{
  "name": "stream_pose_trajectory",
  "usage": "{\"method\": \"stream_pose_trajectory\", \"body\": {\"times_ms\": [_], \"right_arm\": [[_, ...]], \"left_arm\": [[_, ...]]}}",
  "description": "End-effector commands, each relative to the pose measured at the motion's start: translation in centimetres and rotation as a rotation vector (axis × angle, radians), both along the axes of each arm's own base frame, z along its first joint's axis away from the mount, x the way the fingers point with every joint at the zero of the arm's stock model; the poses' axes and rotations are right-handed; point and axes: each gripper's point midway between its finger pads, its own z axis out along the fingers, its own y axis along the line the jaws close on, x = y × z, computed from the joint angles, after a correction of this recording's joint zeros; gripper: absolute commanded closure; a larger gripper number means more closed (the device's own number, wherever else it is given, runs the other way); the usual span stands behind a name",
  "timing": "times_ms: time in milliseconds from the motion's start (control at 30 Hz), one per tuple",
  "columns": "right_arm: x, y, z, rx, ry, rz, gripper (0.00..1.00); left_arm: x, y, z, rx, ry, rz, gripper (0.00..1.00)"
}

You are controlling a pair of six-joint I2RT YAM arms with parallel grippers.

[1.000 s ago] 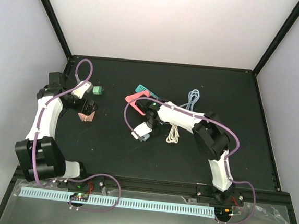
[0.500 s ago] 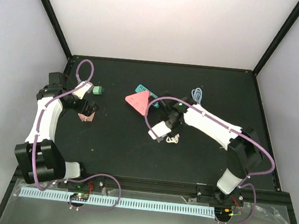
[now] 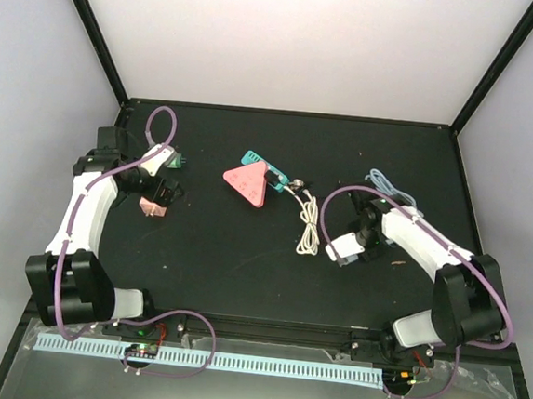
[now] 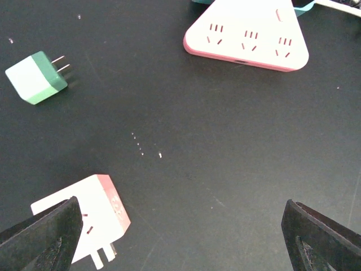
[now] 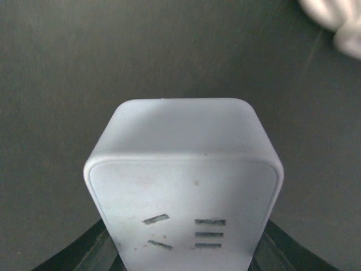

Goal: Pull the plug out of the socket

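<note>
The pink triangular socket (image 3: 249, 183) lies flat at mid-table, and its white face with several outlets (image 4: 246, 35) shows in the left wrist view. The plug, a pale white block (image 3: 340, 254) with slots in its face (image 5: 183, 186), is apart from the socket, to its right. My right gripper (image 3: 351, 246) is shut on it, a dark finger (image 5: 93, 248) pressing each side. My left gripper (image 3: 160, 190) hangs open at the far left above a pink-and-white adapter (image 4: 84, 217), its fingertips (image 4: 42, 234) wide apart with nothing between them.
A green-and-white plug (image 4: 36, 78) lies behind the left gripper. A coiled white cable (image 3: 309, 227) runs from the socket toward the right arm. A pale blue cable (image 3: 385, 184) lies at back right, a teal piece (image 3: 250, 158) behind the socket.
My right arm has swung from the socket to the right, carrying the white plug with it; the socket now lies uncovered. The left gripper has shifted slightly.
</note>
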Motion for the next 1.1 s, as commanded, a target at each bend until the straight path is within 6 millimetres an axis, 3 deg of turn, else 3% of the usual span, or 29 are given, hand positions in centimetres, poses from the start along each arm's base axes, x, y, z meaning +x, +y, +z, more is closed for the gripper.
{"method": "stream_pose_trajectory", "body": {"times_ms": [0,167,333,667,833,933,1067], "right_arm": [[1.6,-3.6,-0.2,-0.049,-0.054,-0.032,0.57],[2.4,-6.9,-1.7,-0.084,-0.068,-0.079,0.57],[2.9,-8.5,-2.8,-0.097,-0.056,-0.118,0.55],[2.5,-8.8,-4.9,-0.112,-0.036,-0.148,0.46],[2.4,-8.9,-5.3,-0.115,-0.033,-0.155,0.26],[2.5,-8.3,-4.5,-0.078,-0.046,-0.162,0.17],[3.1,-6.8,-1.9,0.010,-0.040,-0.203,0.09]], "left_arm": [[1.0,-1.0,2.0,-0.018,-0.051,-0.013,0.01],[0.9,-1.4,1.8,-0.010,-0.047,-0.020,0.01],[0.8,-1.5,2.0,-0.006,-0.047,-0.024,0.01],[0.7,-1.6,1.9,0.000,-0.042,-0.033,0.01],[0.6,-1.5,2.1,0.011,-0.052,-0.035,0.01],[0.6,-1.4,1.9,0.016,-0.048,-0.030,0.01],[0.7,-1.3,1.7,0.019,-0.049,-0.018,0.01]]}}
